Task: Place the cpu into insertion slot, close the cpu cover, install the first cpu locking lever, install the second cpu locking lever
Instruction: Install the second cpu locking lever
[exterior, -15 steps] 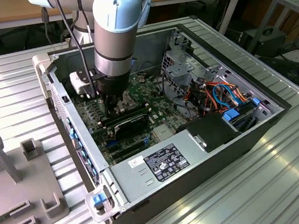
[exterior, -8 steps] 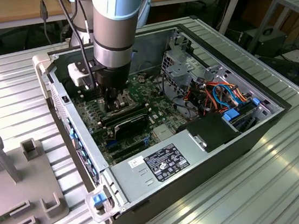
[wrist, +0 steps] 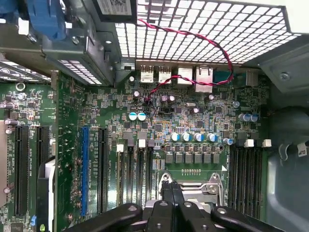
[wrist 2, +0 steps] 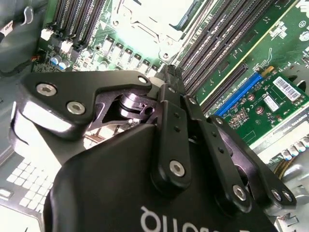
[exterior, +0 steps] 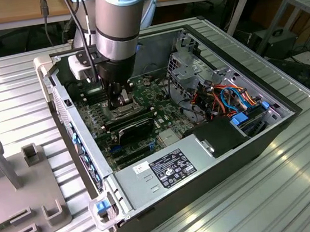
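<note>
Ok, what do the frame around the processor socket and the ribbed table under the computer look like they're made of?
The cpu cover looks like thin stamped metal, bright silver: it glares under the light and has crisp cut edges. The table looks like extruded aluminium, matte grey with long parallel grooves, though coated steel can't be ruled out. The gripper over the socket seems to be black-finished metal.

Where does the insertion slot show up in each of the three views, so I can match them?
Exterior view: the insertion slot sits directly under the end effector.
First wrist view: the insertion slot lies just beyond the end effector, between banks of memory slots.
Second wrist view: the insertion slot is the bright metal frame past the end effector.
Shared landmark: the end effector tip.
</note>
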`<state>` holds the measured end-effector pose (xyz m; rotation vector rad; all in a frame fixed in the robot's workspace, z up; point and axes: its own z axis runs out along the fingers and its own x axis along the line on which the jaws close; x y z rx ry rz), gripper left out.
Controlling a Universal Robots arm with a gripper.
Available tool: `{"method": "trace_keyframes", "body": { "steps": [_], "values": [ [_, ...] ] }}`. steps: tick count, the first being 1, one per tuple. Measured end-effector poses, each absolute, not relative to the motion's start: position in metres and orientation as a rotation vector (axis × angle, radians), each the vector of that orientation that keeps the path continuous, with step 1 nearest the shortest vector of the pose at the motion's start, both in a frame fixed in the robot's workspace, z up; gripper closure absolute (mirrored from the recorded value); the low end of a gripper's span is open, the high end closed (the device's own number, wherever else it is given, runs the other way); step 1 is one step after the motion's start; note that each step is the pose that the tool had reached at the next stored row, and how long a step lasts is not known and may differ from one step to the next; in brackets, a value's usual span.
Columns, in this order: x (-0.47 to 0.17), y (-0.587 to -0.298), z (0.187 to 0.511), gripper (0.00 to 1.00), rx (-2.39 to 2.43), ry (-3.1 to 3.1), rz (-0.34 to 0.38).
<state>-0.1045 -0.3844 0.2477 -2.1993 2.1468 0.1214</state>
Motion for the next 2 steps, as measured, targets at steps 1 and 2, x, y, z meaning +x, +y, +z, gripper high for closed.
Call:
{"method": "trace_keyframes", "body": {
  "steps": [1, 2],
  "values": [
    [-0.1045, -0.3844, 0.2477, 0.89, -2.199, 2.147, 0.121],
    [-0.1045, -0.3844, 0.2477, 0.89, -2.199, 2.147, 0.122]
  ]
}}
